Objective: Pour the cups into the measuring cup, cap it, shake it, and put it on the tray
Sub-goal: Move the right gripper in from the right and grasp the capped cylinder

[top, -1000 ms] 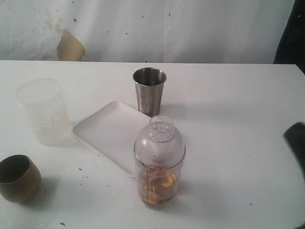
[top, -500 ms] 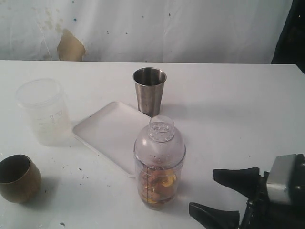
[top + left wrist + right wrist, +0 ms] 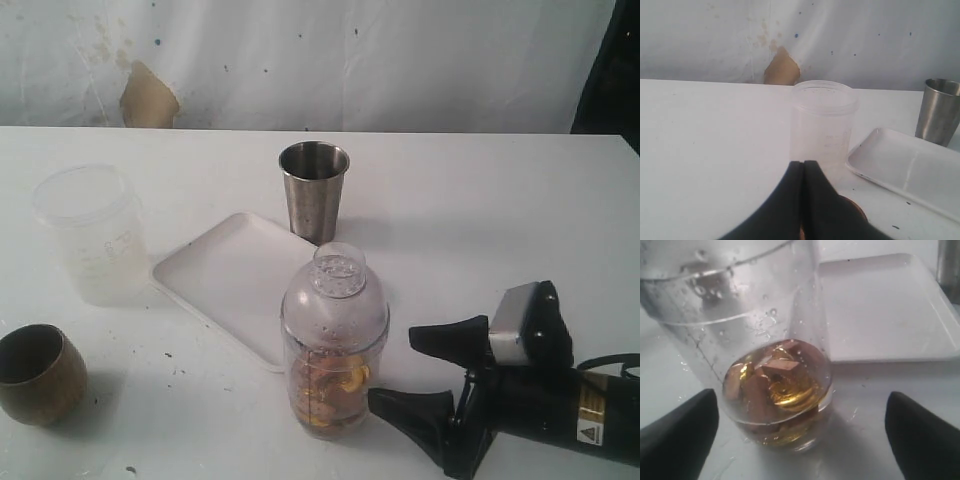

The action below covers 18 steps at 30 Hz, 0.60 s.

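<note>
Right hand (image 3: 393,368) spread beside droplet-beaded clear measuring cup (image 3: 335,330), left hand (image 3: 802,166) closed

Brass cup (image 3: 856,212) mostly behind left gripper (image 3: 803,164).

A white table (image 3: 520,200) carries 5 things. A flat white tray (image 3: 225,270) lies near the middle, skewed to the table's edges. The steel tumbler (image 3: 314,190) stands upright just behind the tray's back-right edge. The measuring cup (image 3: 334,345), capped with a clear domed lid (image 3: 335,290) and holding amber liquid with brown pieces, stands just beside the tray's near edge. A frosted jar (image 3: 90,235) stands left of the tray. The brass cup (image 3: 38,372) sits at the near left.
</note>
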Each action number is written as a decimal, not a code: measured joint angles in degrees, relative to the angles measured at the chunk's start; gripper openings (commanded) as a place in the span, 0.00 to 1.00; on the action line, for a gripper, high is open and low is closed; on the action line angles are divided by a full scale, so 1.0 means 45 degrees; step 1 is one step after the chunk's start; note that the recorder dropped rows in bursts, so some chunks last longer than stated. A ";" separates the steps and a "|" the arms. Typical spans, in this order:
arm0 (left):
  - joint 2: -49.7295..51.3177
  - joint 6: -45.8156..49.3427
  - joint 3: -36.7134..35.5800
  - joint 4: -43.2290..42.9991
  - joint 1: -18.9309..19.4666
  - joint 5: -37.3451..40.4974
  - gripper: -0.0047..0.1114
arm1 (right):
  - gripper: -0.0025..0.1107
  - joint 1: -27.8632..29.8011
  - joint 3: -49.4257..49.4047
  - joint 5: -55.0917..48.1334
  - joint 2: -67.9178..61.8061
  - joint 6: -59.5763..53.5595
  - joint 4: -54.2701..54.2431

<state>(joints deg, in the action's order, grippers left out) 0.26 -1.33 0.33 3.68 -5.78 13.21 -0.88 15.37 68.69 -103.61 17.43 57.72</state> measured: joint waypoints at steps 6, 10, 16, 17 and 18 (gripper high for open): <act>0.0000 0.0000 0.0000 0.0000 0.0000 0.0000 0.04 | 0.76 -0.0717 0.0655 0.0000 -0.0665 -0.0765 0.0305; 0.0000 0.0000 0.0000 0.0000 0.0000 0.0000 0.04 | 0.76 -0.1165 0.1156 0.0028 -0.0820 -0.0967 0.0330; 0.0000 0.0000 0.0000 0.0000 0.0000 0.0000 0.04 | 0.76 -0.1729 0.1910 0.0028 -0.0867 -0.0736 0.0354; 0.0000 0.0000 0.0000 0.0000 0.0000 0.0000 0.04 | 0.76 -0.1827 0.2005 0.0028 -0.0867 -0.0642 0.0354; 0.0000 0.0000 0.0000 0.0000 0.0000 0.0000 0.04 | 0.76 -0.1937 0.2107 0.0028 -0.0867 -0.0555 0.0354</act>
<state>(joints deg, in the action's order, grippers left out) 0.26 -1.33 0.33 3.68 -5.78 13.21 -9.60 24.85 68.82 -107.51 14.93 59.31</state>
